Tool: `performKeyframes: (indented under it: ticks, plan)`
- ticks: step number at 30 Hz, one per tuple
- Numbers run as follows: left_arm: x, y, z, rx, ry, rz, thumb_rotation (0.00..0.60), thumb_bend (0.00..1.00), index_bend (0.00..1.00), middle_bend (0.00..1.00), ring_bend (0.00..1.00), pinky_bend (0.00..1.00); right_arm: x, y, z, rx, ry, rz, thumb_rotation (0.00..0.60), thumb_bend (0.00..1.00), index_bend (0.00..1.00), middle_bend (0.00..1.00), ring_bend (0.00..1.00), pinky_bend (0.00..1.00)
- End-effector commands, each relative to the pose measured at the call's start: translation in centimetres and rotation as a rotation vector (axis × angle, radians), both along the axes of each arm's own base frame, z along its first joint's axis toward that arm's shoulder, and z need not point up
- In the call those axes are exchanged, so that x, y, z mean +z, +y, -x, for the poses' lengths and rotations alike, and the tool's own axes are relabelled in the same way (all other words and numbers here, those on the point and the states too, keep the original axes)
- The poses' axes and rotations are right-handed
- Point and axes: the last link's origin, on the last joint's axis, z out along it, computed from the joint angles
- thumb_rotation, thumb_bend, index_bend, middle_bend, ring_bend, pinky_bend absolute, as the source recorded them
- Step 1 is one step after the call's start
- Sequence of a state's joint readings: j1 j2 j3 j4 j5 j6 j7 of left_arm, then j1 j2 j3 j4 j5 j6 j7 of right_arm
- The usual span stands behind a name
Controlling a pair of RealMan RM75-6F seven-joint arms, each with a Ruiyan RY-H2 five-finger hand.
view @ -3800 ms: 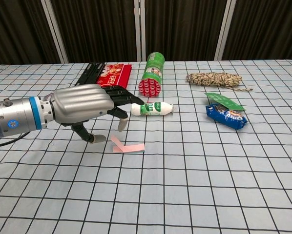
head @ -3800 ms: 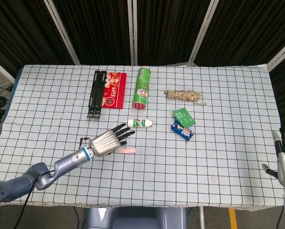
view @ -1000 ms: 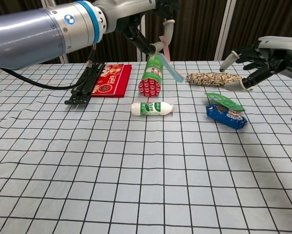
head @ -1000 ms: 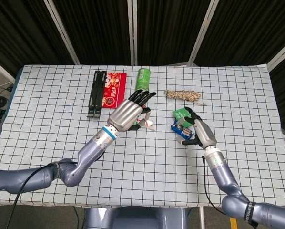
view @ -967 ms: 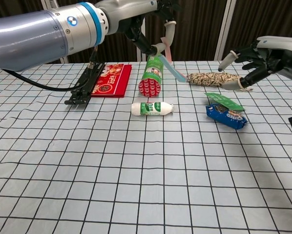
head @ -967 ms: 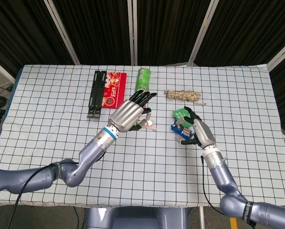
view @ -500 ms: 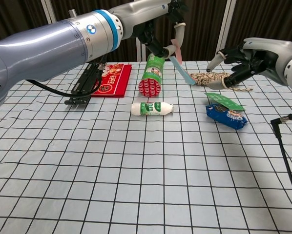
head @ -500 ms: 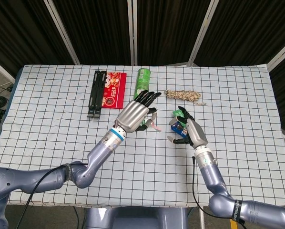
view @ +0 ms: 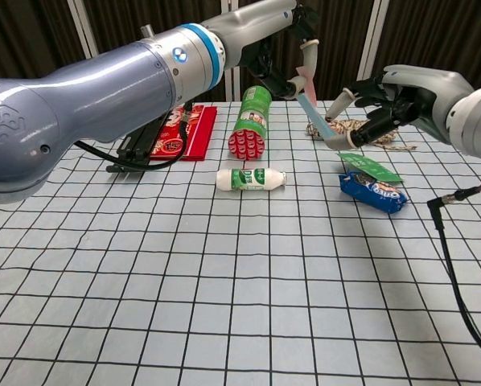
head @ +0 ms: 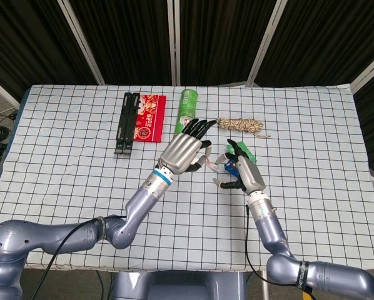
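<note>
Pink-and-blue strip (view: 311, 105), thin, flat and flexible, hangs pinched in my left hand (head: 186, 150) above the checked bench (head: 74, 162), over the small white bottle (view: 251, 178); my right hand (head: 241, 172) has its fingers spread, fingertips (view: 338, 139) close to the strip's lower end, whether touching I cannot tell; below lie a glossy blue snack packet (view: 372, 192) and a flat green card (view: 369, 167); half a second ago the two hands stood further apart; both have since closed in.
</note>
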State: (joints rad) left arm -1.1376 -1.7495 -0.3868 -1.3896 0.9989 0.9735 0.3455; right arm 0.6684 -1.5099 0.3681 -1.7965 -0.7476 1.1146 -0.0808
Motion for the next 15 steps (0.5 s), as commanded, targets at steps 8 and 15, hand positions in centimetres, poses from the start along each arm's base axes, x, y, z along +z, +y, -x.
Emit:
performKeyframes:
  ticks: [8, 15]
  plan:
    - [-0.33, -0.07, -0.44, 0.009, -0.022, 0.0, 0.6, 0.57, 0.87, 0.0, 0.0, 0.0, -0.54, -0.32, -0.41, -0.003, 0.004, -0.001, 0.6, 0.16, 0.5, 0.0, 0.0, 0.0]
    - [-0.66, -0.16, -0.72, 0.018, -0.033, 0.008, 0.6, 0.57, 0.87, 0.0, 0.0, 0.0, -0.72, -0.51, -0.45, -0.007, 0.01, 0.0, 0.6, 0.23, 0.54, 0.0, 0.0, 0.0]
